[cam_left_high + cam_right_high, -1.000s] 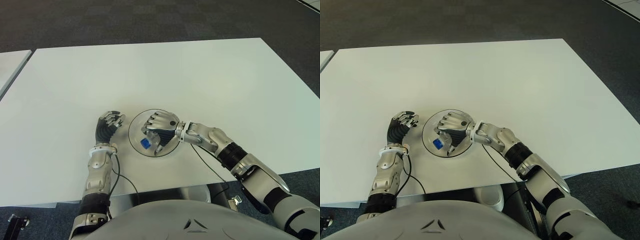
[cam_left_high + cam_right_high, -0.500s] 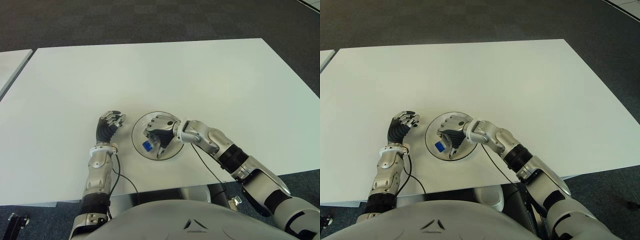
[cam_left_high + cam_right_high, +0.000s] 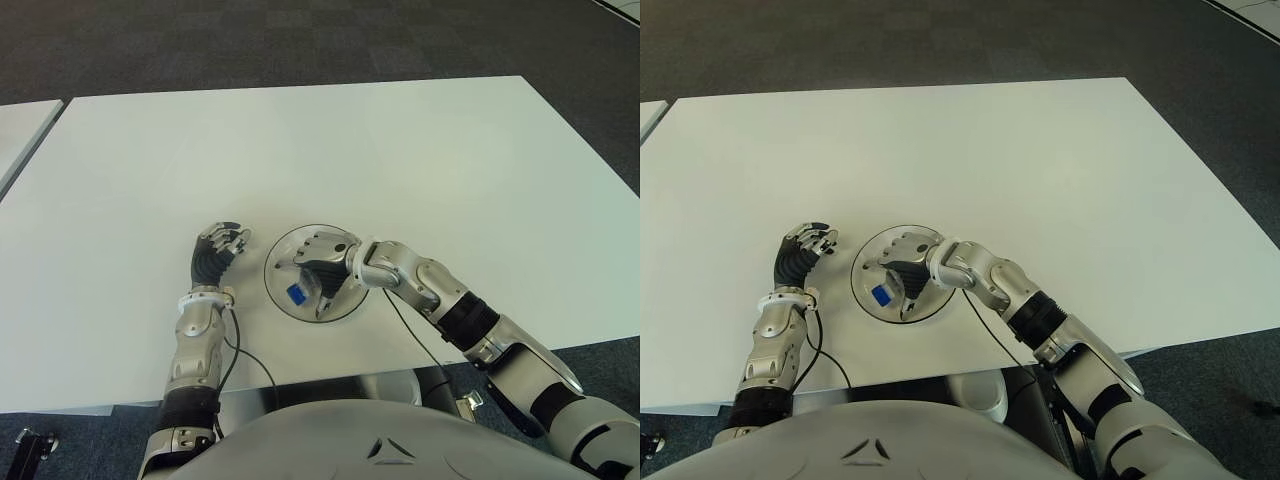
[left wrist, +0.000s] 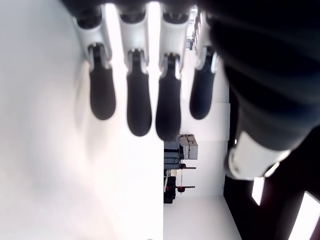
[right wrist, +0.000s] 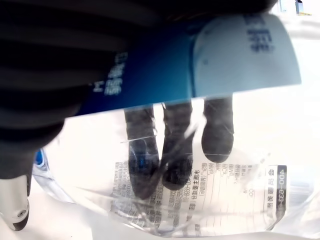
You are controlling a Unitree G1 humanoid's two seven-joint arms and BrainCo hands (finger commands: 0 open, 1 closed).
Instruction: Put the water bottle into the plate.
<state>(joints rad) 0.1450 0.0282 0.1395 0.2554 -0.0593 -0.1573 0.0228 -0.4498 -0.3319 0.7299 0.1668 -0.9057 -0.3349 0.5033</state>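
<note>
Placing step, nearly done. Right hand (image 3: 322,256) over round clear glass plate (image 3: 350,305), fingers already opening from clear plastic water bottle w/ blue label and blue cap (image 3: 297,292); fingers seen in wrist view (image 5: 200,65). Bottle lying on its side inside plate, cap toward 8 o'clock. Can't tell if fully resting on plate. Left hand (image 3: 216,252) idle at plate's 9 o'clock on white table (image 3: 400,160), fingers slack, holding nothing. Next, prob.: finish uncurling fingers, lift clear w/o rolling bottle over rim.
</note>
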